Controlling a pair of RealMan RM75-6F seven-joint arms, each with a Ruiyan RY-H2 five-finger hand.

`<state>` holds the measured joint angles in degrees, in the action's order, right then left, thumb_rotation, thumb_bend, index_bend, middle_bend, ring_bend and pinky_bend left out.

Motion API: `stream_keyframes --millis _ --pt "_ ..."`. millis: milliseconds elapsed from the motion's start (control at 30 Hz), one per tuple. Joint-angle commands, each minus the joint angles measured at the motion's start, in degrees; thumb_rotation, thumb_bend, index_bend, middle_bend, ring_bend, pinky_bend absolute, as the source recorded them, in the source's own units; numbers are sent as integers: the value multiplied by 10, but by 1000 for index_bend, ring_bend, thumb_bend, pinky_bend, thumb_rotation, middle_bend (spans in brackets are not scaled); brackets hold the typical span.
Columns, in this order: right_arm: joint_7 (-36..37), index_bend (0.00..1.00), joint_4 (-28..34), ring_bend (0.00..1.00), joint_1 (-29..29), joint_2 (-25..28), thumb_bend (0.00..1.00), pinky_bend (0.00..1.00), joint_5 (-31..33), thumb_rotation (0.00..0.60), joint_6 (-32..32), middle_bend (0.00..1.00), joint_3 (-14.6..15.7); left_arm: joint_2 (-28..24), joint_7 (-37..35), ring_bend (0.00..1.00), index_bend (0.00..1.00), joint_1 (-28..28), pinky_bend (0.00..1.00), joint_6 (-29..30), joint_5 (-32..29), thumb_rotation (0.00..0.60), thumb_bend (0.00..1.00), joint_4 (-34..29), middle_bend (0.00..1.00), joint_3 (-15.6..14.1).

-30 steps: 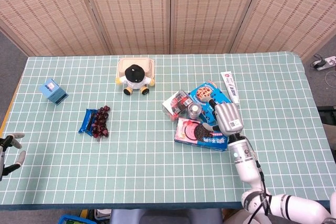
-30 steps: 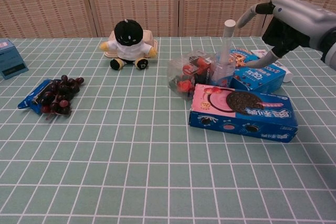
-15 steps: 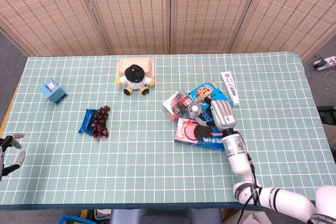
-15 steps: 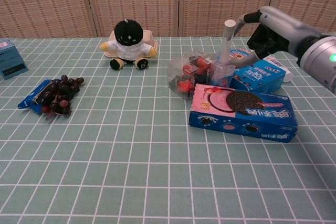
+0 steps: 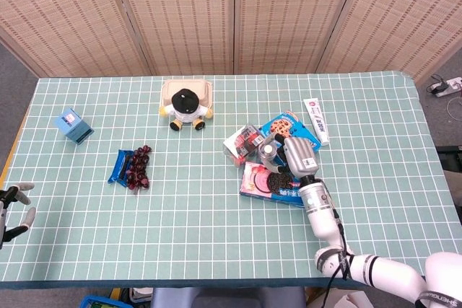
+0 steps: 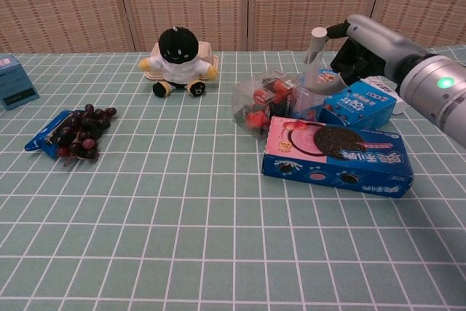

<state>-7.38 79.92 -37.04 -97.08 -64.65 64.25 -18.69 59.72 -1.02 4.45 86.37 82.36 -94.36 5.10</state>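
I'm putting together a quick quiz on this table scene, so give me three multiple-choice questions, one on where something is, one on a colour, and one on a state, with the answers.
1. Where does the plush toy sit?
A. against the tan tray at the far side
B. on the cookie box
C. beside the toothpaste

2. What colour is the small box at the far left?
A. red
B. blue
C. yellow

3. What is the right hand doing?
A. resting flat on bare cloth
B. lifting the grapes
C. reaching at the clear bottle with the white cap

Answers:
1. A: the plush toy leans on the tan tray.
2. B: the small box is blue in the head view.
3. C: the right hand is at the clear bottle, which stands upright; whether it is gripped is unclear. The grapes lie apart.
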Motion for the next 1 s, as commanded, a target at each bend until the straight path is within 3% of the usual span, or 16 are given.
stream_keyframes --millis 33,500,1000 --pt "0 441 -5 1000 -1 -3 184 1000 2 600 0 1000 0 0 -1 424 397 0 525 1 1 600 383 0 510 0" --pt "2 509 -18 1000 -7 -11 259 1000 8 600 -4 1000 -3 -2 -2 424 397 -1 525 2 3 600 383 -2 510 -1" --pt "10 659 -21 1000 -7 -14 333 1000 4 600 4 1000 -4 -3 -6 424 397 0 525 0 2 600 382 -3 510 -1"
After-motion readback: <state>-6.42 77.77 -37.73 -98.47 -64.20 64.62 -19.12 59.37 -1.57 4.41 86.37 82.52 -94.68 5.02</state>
